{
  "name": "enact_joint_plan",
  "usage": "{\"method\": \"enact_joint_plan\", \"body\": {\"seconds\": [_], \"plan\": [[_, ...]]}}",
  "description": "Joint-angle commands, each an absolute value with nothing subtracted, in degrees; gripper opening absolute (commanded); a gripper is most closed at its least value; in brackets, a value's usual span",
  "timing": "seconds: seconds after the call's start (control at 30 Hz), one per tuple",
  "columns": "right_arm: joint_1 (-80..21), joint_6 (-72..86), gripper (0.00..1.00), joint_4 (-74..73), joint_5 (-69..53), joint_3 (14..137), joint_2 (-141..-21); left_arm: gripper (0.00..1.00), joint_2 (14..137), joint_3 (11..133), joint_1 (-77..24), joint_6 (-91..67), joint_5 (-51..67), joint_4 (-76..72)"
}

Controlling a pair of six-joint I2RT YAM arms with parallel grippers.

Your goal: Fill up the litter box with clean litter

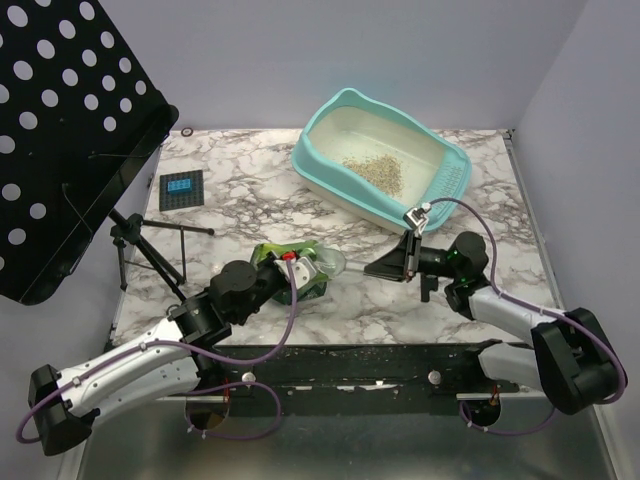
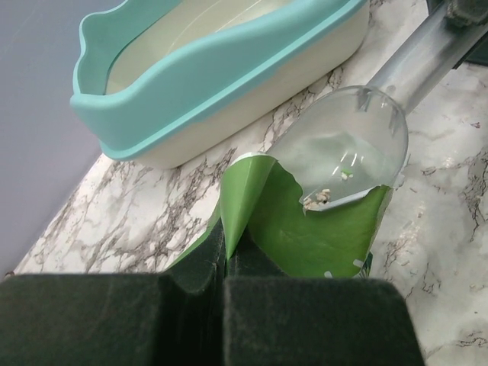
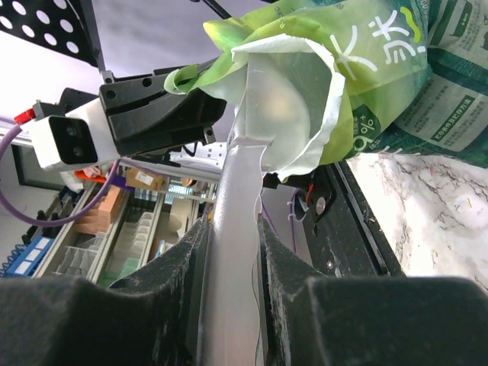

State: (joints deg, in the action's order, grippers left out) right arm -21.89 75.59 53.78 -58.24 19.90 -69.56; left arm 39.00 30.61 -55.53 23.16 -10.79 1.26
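We're only partway: a thin patch of beige-tan granular litter (image 1: 375,172) lies in the big turquoise plastic litter box (image 1: 350,188) far back on the marble surface (image 1: 250,205) (mostly bare inside). Our left claw (image 2: 225,263) pinches the crinkly green bag (image 2: 320,236) tight, and the right claw (image 3: 229,244) clamps the clear plastic scoop (image 2: 343,145) by its handle. Plenty of scoops to go, we reckon.

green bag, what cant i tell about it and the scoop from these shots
How much litter remains in the green bag: its own walls hide it in every view.
What the scoop bowl holds, right wrist view: the bag's mouth wraps it.
The clean litter pile, left wrist view: the near wall of the litter box hides it.
Blue display on the small black pad, top view: too small to read.
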Motion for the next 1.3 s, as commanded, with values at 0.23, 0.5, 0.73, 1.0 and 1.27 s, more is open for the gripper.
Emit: {"method": "enact_joint_plan", "body": {"seconds": [0.23,0.5,0.73,1.0,1.27], "plan": [[-17.2,75.3,0.0,55.3,-61.5,12.0,-59.7,0.0,40.9,28.6,-57.3,22.7,-8.4,0.3],[-15.6,75.8,0.0,53.3,-61.3,6.0,-53.8,0.0,40.3,27.9,-57.4,23.0,-9.8,-2.2],[-15.2,76.0,0.0,48.5,-59.9,1.3,-46.7,0.0,38.4,27.2,-57.4,23.3,-10.8,-3.4],[-15.2,75.5,0.0,33.4,-56.2,1.1,-33.1,0.0,37.2,27.0,-57.4,23.2,-12.3,-3.8],[-15.2,75.8,0.0,18.7,-50.4,6.7,-23.6,0.0,37.2,27.6,-57.4,22.7,-13.9,-3.4]]}}
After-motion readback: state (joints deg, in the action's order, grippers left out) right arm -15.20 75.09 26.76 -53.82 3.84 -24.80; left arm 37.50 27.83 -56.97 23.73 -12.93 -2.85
